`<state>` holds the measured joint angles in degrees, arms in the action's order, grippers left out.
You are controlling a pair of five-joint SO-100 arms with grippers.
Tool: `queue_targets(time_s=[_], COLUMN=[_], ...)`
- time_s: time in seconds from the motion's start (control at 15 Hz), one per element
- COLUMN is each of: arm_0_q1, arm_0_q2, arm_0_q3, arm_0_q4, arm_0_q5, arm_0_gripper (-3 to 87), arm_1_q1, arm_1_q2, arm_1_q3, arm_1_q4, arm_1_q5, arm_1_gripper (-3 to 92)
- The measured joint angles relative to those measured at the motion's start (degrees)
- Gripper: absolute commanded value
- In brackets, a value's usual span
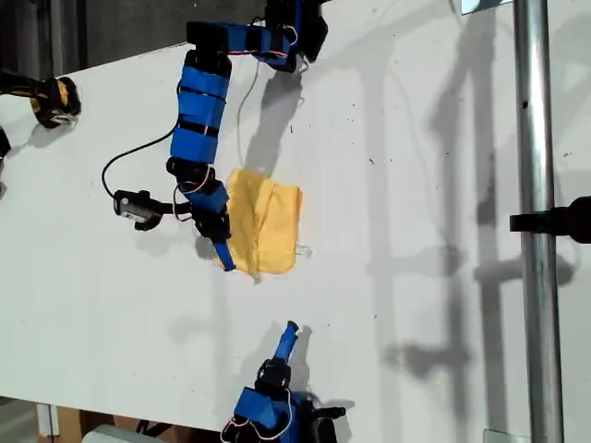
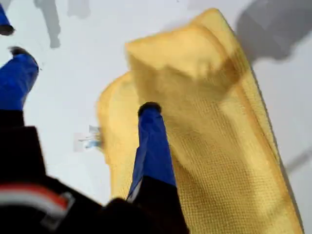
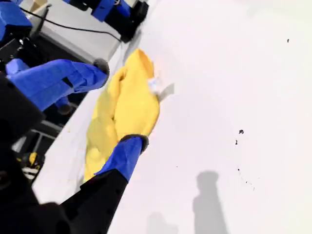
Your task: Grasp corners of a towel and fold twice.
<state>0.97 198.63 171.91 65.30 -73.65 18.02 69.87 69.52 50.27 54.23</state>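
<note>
1. Two fingers of my first gripper [image 1: 223, 251] are spread wide; one is laid on the towel [image 1: 268, 221], and nothing is clasped.
2. Folded, the towel is spread on the table [image 1: 416, 185], centre-left in the exterior view.
3. My second gripper [image 1: 292, 329] is held agape and empty, just beside the towel.

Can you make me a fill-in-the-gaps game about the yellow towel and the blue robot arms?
1. The towel is ___ in colour.
2. It lies on a ___ table.
3. My first tool is at the towel's edge, and its jaws are ___.

Missing words: yellow; white; open.
</note>
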Motion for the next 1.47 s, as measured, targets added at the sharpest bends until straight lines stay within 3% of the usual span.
queue_targets(time_s=[0.13, 0.2, 0.33, 0.4, 0.6, 0.93, 1.13, 1.33, 1.47], arm_0_q1=[0.0, 0.0, 0.0, 0.0, -0.18, -1.76, -1.67, -1.67, -1.85], arm_0_q2=[0.0, 0.0, 0.0, 0.0, 0.0, 0.0, 0.0, 0.0, 0.0], arm_0_q3=[0.35, 0.53, 1.23, 1.93, 2.99, 5.19, 6.33, 6.5, 6.5], arm_0_q4=[-0.26, -0.44, -0.7, -0.7, -1.05, -2.55, -3.08, 1.58, 7.21], arm_0_q5=[0.0, 0.0, 0.0, 0.0, -1.14, -0.7, 0.53, -5.89, -19.51], arm_0_gripper=[21.7, 21.7, 22.0, 21.4, 19.5, 14.8, 12.0, 12.0, 12.0], arm_1_q1=[0.09, 0.18, 1.14, 1.76, 1.05, -4.92, -6.24, -5.71, -6.33], arm_1_q2=[8.53, 13.27, 24.26, 31.2, 55.28, 94.04, 109.07, 117.69, 118.39], arm_1_q3=[2.02, 4.57, 14.5, 20.3, 41.48, 78.75, 91.76, 97.12, 97.21], arm_1_q4=[0.18, 0.88, 3.25, 4.83, 9.14, 17.84, 24.08, 30.94, 33.93], arm_1_q5=[-0.09, -0.09, -0.09, -0.09, 0.79, 15.12, 23.55, 30.85, 31.03], arm_1_gripper=[17.3, 12.1, 10.6, 0.8, -0.1, -0.1, -0.1, 12.2, 12.0])
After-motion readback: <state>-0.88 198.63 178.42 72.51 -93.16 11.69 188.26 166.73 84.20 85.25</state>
